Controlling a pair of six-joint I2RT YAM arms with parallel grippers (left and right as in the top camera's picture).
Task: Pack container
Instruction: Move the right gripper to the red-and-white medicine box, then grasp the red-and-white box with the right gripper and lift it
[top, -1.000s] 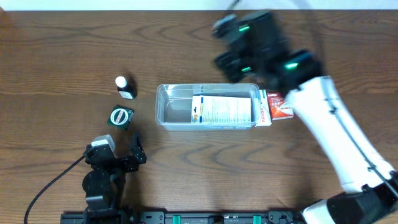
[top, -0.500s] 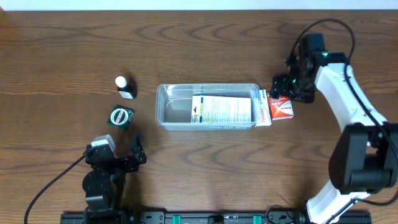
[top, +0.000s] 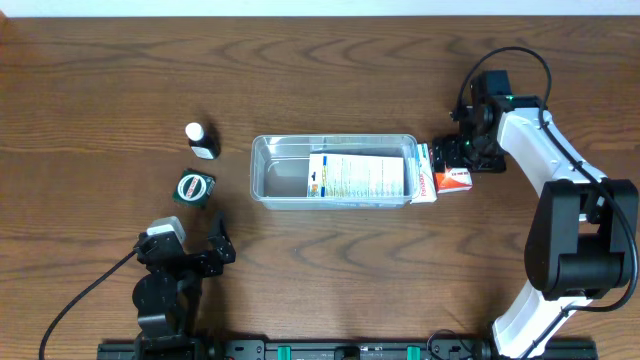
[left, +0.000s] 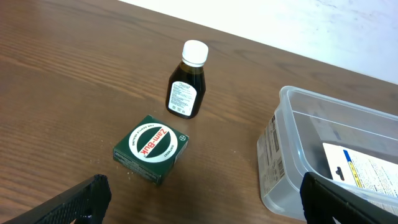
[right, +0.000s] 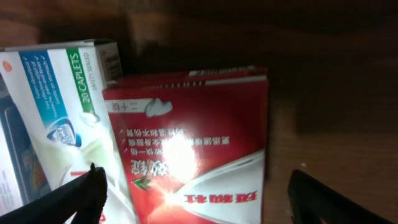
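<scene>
Beside the container (top: 330, 139) and white carton (right: 56, 106), right gripper (right: 200, 191), wide, apparently straddles red box (top: 456, 181).

Looks straight down on the whole table (top: 320, 60) from overhead. From left wrist, faces low across Zam-Buk box (left: 151, 149), brown bottle (left: 185, 87) and container (left: 280, 162), shared with overhead. From right wrist, presses close on red box (right: 199, 143) and caplets carton (right: 56, 93).
</scene>
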